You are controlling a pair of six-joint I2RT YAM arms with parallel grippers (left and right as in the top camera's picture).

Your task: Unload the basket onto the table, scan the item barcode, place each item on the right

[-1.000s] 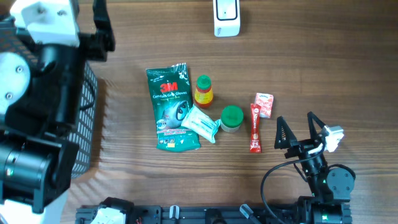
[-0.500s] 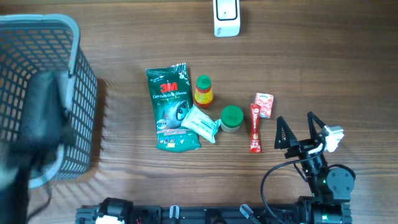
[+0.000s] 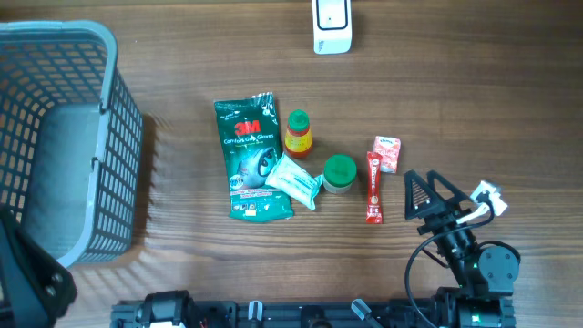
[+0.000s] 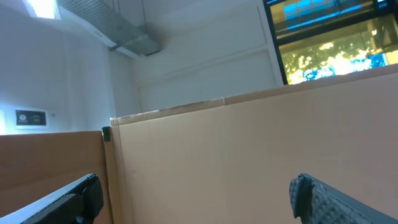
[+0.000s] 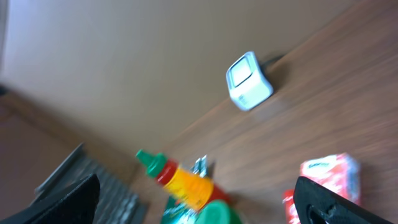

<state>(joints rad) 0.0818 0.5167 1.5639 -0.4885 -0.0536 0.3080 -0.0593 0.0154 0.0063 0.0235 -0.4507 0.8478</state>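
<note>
Several items lie mid-table: a green 3M glove packet [image 3: 250, 159], a sauce bottle [image 3: 298, 133] with a green cap, a white wipes packet [image 3: 294, 180], a green-lidded jar [image 3: 340, 173], a red sachet [image 3: 373, 187] and a small red-white box [image 3: 387, 153]. The white scanner [image 3: 332, 25] stands at the far edge. My right gripper [image 3: 430, 193] is open just right of the sachet, empty; its wrist view faces the bottle [image 5: 177, 180], box [image 5: 329, 177] and scanner [image 5: 249, 81]. My left gripper [image 4: 196, 193] is open and empty, facing a cardboard wall.
A grey mesh basket [image 3: 114, 137] fills the left side of the table. The left arm shows only as a dark shape at the near left corner [image 3: 27, 278]. Bare wood lies between the items and the scanner.
The left arm has swung away from over the basket down to the near left corner, its jaws spreading wider. The right gripper has shifted slightly to the left.
</note>
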